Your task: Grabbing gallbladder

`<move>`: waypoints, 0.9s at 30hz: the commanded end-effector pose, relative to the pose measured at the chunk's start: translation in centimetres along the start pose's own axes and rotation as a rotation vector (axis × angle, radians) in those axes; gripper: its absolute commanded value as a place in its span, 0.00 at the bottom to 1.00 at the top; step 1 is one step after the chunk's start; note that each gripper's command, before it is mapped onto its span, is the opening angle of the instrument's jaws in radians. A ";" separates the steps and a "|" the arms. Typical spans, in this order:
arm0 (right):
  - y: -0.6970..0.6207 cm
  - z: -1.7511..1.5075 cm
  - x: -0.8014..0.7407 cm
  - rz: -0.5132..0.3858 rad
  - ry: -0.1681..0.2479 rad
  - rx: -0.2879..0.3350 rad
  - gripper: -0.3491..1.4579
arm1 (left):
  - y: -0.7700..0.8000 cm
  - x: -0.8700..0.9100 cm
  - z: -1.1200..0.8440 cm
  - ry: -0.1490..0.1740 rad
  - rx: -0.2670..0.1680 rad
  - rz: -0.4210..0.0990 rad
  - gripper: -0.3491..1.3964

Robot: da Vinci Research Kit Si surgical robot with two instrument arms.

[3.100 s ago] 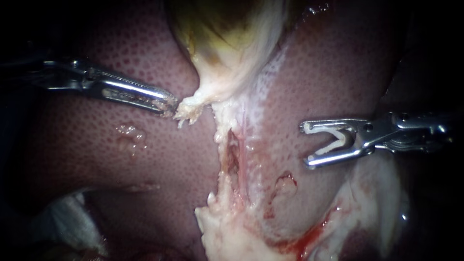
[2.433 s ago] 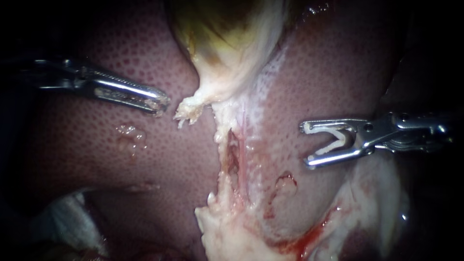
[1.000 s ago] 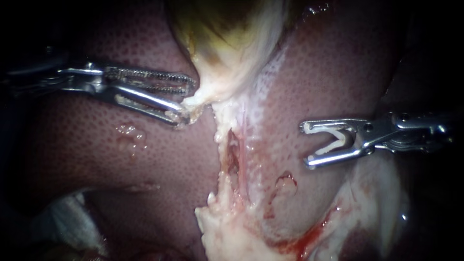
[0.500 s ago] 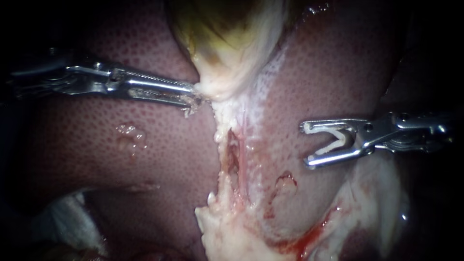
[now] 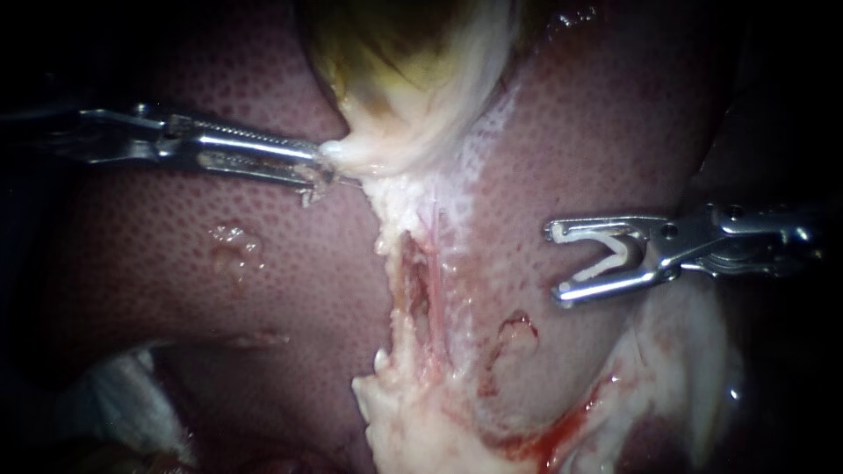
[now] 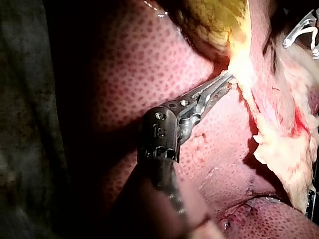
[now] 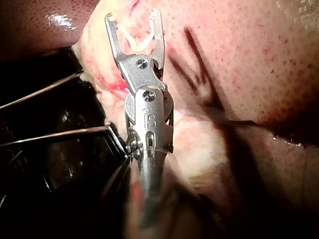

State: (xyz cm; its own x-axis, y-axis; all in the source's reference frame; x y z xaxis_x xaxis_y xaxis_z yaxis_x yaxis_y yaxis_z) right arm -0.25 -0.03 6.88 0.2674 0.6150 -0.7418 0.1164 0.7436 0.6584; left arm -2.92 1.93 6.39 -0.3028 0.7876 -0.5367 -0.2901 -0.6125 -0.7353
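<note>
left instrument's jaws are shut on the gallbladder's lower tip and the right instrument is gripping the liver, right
Not quite. The left instrument does hold the gallbladder's lower tip, but the right instrument grips no liver: its wide-spread jaws hold only a white clip, with no tissue between them. The endoscope view shows it.

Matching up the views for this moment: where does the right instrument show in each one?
Endoscope view: the right instrument enters from the right, its jaws holding a white clip over the liver.
Left wrist view: only the tip of the right instrument shows, far ahead of the left instrument, across the pale tissue.
Right wrist view: the right instrument is the view's own, central.
Shared landmark: the red-stained patch on the pale tissue.
</note>
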 end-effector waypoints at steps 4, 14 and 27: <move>0.00 0.00 0.00 0.000 0.000 0.000 0.47 | -0.05 0.10 -0.20 0.017 0.023 0.011 0.00; 0.00 0.00 0.00 0.000 0.000 0.000 0.47 | -0.15 0.13 -0.36 0.029 0.054 0.000 0.00; 0.00 0.00 0.00 0.000 0.000 0.000 0.47 | -0.12 0.10 -0.31 0.026 0.049 0.001 0.00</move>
